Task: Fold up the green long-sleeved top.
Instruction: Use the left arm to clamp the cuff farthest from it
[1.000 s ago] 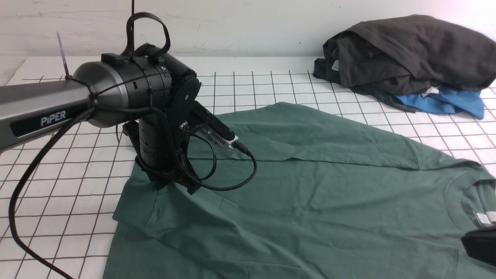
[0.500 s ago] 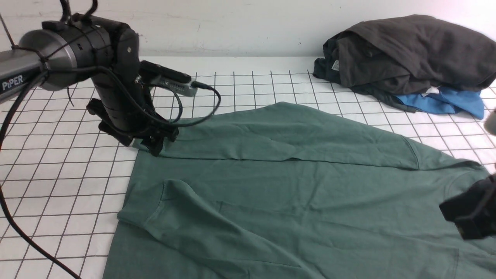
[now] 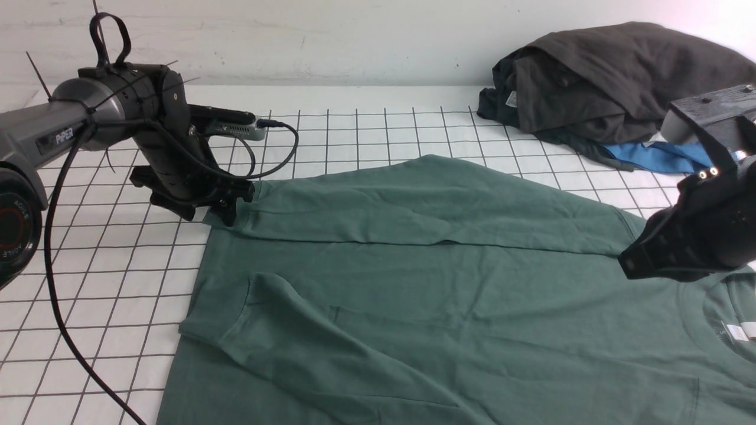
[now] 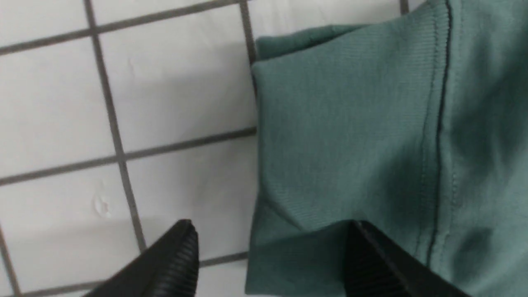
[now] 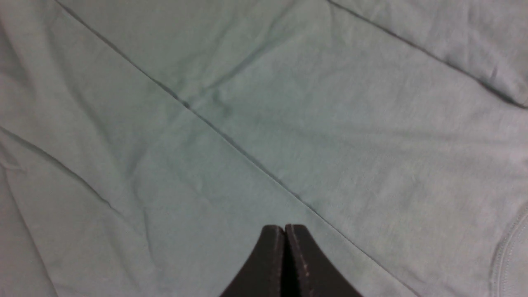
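The green long-sleeved top lies flat on the gridded table, both sleeves folded across its body and the white neck label at the near right. My left gripper stands open at the cuff of the far sleeve, at the top's far left corner. One finger is over the bare table, the other over the cloth, and the cuff's edge lies loose between them. My right gripper hovers shut and empty over the shoulder area, its tips above plain green cloth.
A dark charcoal garment is heaped on a bright blue one at the back right, against the wall. White table with a black grid shows to the left of the top. The left arm's cable hangs over it.
My left gripper let go of the near sleeve's cuff on the body, opened, and moved back and left to the far sleeve's cuff. The right arm moved back and slightly left from the lower right.
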Available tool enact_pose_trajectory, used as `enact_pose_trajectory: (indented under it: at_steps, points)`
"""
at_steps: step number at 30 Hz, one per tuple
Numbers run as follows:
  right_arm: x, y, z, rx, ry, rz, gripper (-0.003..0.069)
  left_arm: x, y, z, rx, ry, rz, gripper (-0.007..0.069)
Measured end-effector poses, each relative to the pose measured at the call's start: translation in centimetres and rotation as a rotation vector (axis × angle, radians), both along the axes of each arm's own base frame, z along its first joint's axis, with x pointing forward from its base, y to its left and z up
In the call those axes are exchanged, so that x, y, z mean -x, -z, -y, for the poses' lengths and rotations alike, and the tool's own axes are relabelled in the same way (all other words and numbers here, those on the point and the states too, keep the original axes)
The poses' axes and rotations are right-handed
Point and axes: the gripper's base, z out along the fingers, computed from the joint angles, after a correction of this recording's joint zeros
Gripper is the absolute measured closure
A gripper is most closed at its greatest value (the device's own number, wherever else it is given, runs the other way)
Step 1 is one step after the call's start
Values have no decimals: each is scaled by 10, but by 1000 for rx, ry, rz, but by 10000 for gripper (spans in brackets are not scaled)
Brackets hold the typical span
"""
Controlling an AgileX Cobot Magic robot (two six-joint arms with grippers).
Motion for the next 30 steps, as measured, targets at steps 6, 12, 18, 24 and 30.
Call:
enact_pose_trajectory:
  at_steps: [6,12,18,24,30]
  points:
    - [-3,4,-1,6,-8,-13,673,-2,2,4,57,-19,5,387]
    - [-3,4,-1,8,-14,-11,673,-1,-5,5,70,-19,12,593]
    - [-3,4,-1,7,-16,-10,673,10,-39,6,76,-8,18,599]
    - [-2,4,-1,6,-17,-17,673,25,-67,6,77,5,-17,599]
    - [-1,4,-3,2,-23,-24,673,31,-70,4,51,17,-61,599]
